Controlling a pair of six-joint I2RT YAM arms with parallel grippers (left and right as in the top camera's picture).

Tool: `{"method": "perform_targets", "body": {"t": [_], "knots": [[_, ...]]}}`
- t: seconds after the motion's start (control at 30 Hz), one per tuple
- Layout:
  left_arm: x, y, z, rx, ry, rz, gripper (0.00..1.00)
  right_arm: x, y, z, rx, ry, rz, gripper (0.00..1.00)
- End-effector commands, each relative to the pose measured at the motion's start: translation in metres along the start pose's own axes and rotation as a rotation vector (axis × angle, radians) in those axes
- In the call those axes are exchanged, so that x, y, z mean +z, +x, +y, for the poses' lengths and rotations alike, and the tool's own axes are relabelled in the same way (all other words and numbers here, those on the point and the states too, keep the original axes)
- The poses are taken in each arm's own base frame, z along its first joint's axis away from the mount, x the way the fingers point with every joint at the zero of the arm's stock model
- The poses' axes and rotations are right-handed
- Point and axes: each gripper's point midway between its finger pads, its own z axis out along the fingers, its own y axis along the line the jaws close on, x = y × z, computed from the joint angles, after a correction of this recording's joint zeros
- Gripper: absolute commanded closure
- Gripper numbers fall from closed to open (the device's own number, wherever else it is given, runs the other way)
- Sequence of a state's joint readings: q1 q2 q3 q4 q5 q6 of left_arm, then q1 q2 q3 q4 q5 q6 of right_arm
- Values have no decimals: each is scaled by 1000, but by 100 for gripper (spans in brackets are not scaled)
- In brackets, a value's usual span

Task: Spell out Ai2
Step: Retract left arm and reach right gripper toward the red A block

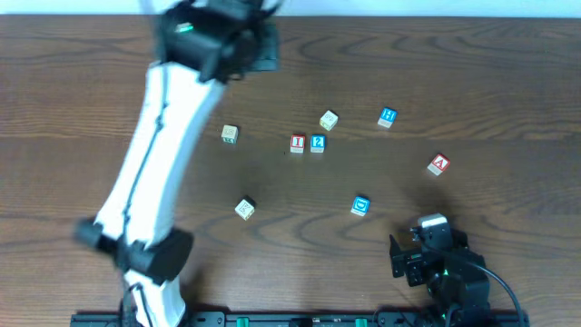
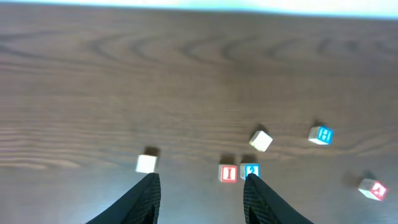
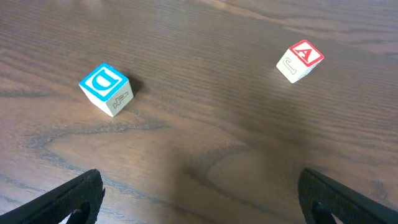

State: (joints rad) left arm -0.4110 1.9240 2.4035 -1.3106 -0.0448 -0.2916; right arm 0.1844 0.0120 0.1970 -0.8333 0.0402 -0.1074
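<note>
Beside the red "I" cube [image 1: 298, 143], you see the blue "2" cube [image 1: 318, 143] just to its right and the red "A" cube [image 1: 439, 164] well apart farther right, while your left gripper [image 2: 202, 184] and right gripper [image 3: 200, 186] both hang empty, fingers apart.

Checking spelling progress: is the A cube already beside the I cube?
No, the A cube lies well apart from the I cube and the 2 cube.

Robotics lab: wooden table [image 1: 481, 64], mounted arms [image 1: 154, 154]
</note>
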Motion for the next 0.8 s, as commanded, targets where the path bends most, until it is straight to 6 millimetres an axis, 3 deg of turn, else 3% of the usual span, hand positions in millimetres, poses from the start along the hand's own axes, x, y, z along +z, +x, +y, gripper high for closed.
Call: {"method": "perform_targets", "body": {"t": [0.0,0.07,0.13,0.2,0.3,0.4,0.5,0.63,0.7,0.77], "knots": [[-22,3,6,36,1,-15,57,2,4,0,-6,2,9,1],[-10,16,11,42,-26,39,63,2,1,-4,-16,24,-4,1],[21,42,9,50,-12,144,71,2,-9,-4,-15,19,-43,1],[48,65,14,49,-19,219,73,1,-20,-2,28,7,-88,1],[69,88,26,33,-15,273,70,-3,-48,-4,376,-27,-206,1],[72,93,40,19,1,264,60,-8,-62,-23,771,13,-293,1],[73,94,56,-6,-15,251,51,-8,-49,-43,995,119,-306,1],[78,97,61,-3,-20,257,46,-27,-62,-84,1083,307,-495,1],[80,98,61,-3,-21,260,45,-36,-79,-90,1035,308,-573,1],[81,98,62,-4,-22,259,42,-37,-94,-82,878,265,-574,1]]}}
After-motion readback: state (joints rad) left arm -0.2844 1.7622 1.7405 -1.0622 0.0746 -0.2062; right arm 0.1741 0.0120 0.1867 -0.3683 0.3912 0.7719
